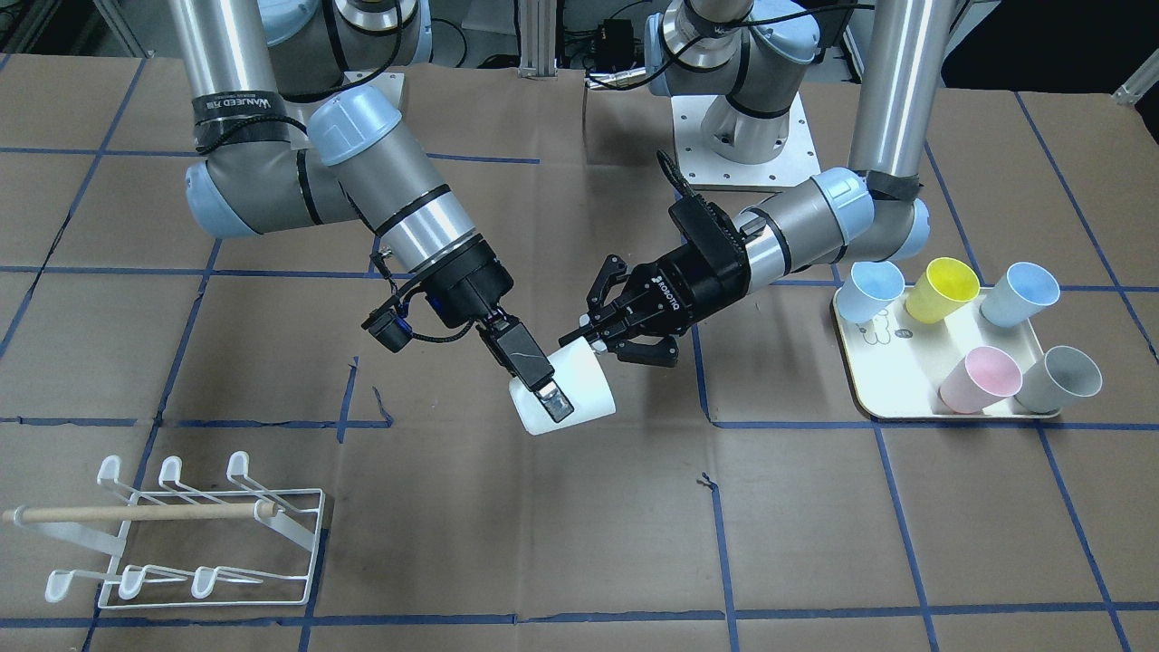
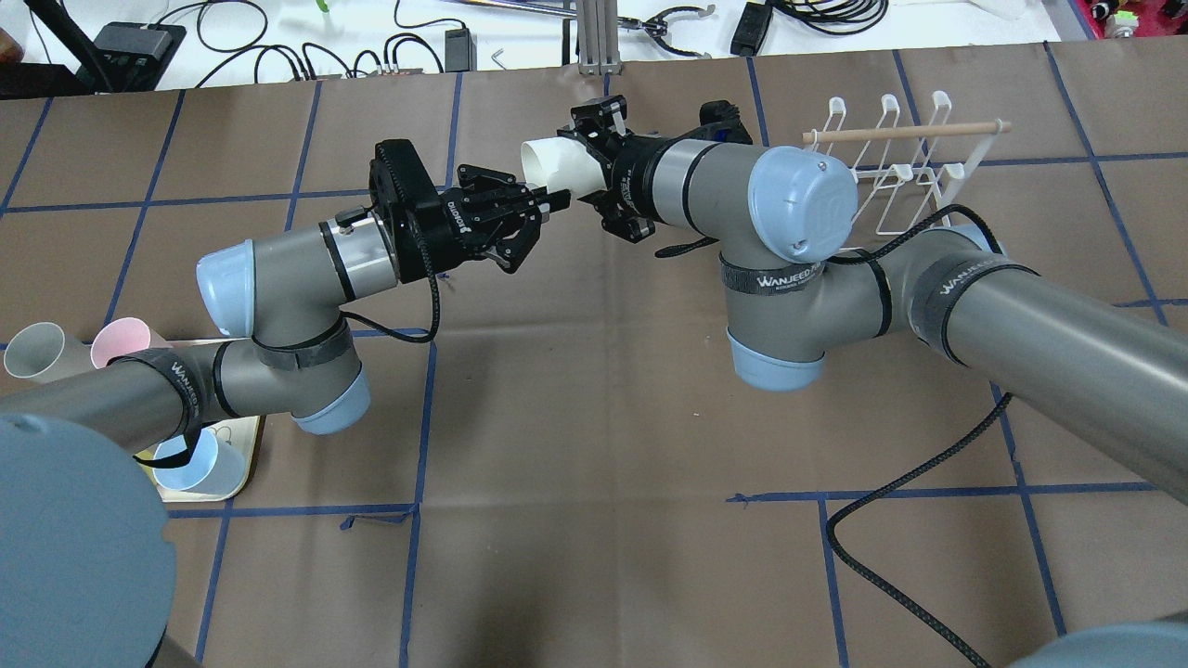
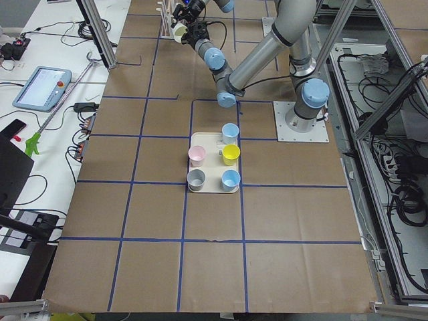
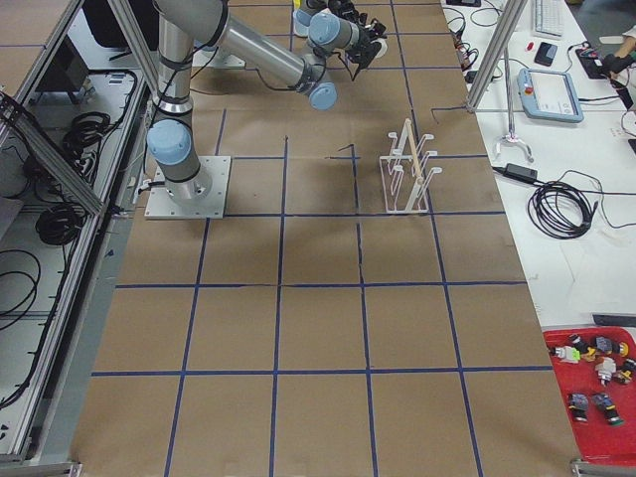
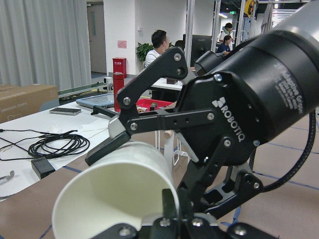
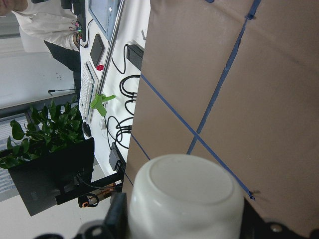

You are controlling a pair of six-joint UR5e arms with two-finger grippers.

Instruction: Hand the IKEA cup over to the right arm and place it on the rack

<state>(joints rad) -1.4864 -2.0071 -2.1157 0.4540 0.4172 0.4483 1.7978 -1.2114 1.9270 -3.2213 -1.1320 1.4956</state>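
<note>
On my overhead feed, far left, I have the cream tray (image 2: 252, 459) with the coloured cups (image 2: 121, 341) standing on it, partly hidden under the left arm (image 2: 288, 269); that arm reaches forward and toward the middle of the table (image 2: 594, 417); its end, the left gripper (image 2: 549, 198), has its fingers drawn close together at the lip of the white cup (image 2: 552, 162); from the left wrist camera it looks to me as if one finger sits inside the rim and the other outside, nipping the wall, though the view there is crowded and I cannot be fully sure of the contact; the cup hangs in the air above the table's middle, lying on its side, its mouth toward the left gripper and its base toward the right wrist camera; just right of it, the right gripper (image 1: 554, 398) clamps the cup's body across its width, one finger lying along the near side in the front-facing view and the other behind it; so both claws meet on the one cup; further right the right arm (image 2: 798, 199) bends back to its base; beyond it, far right, the rack (image 2: 891, 176) stands on the table with its dowel (image 2: 905, 133) across the pegs, well apart from the cup
</note>
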